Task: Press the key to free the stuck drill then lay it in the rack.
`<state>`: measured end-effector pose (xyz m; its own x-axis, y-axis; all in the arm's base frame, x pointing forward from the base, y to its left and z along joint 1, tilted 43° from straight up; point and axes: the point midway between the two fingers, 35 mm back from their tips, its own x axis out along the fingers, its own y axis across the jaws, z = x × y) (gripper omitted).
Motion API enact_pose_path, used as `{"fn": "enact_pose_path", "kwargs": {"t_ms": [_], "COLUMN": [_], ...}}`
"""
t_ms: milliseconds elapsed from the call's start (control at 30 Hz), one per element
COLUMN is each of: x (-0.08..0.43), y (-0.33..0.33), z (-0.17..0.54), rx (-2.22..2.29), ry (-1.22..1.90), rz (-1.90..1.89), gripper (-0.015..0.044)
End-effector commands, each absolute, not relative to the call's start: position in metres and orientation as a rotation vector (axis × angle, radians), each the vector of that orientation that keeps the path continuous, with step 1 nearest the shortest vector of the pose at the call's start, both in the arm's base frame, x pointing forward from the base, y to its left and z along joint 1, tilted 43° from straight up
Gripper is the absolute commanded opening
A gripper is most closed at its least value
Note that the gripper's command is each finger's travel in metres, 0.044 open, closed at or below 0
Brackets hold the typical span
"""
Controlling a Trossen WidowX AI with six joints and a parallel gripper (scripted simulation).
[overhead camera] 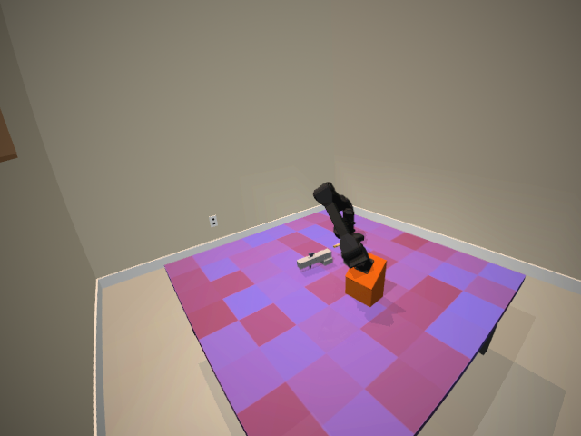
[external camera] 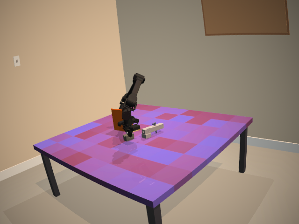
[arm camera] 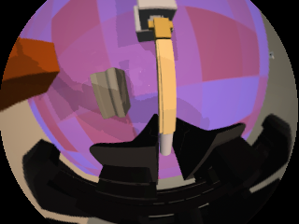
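Note:
My gripper point(arm camera: 160, 116) is shut on the near end of the drill point(arm camera: 163, 88), a long yellow rod that runs straight away from the fingers. Its far end sits at the mouth of the pale grey holder block point(arm camera: 153, 3); I cannot tell whether the tip is still inside. The block lies on the table in the exterior view point(external camera: 152, 130), with a small dark key point(external camera: 153, 124) on its top. The rack point(arm camera: 111, 93), a small grey slotted block, stands left of the drill, just below the gripper point(external camera: 130, 131) in the exterior view, where the rack point(external camera: 127, 136) shows empty.
An orange box point(overhead camera: 366, 282) stands right beside the arm point(overhead camera: 344, 230) and hides the fingers in the top view; it shows at the left edge of the wrist view point(arm camera: 28, 75). The table has a purple and red checkered top.

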<state>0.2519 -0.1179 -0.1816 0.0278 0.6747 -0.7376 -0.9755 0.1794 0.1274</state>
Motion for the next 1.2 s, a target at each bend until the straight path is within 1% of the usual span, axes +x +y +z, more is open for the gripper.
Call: {"fn": "enact_pose_path", "kwargs": {"t_ms": [0,1167], "x": [0.2523,0.2519], "y": [-0.1205,-0.1262], "z": [-0.1795,-0.1723], "rx": [-0.489,-0.489], "ry": [0.783,0.784], "rz": [1.351,1.351], "gripper": [0.0,0.0]}}
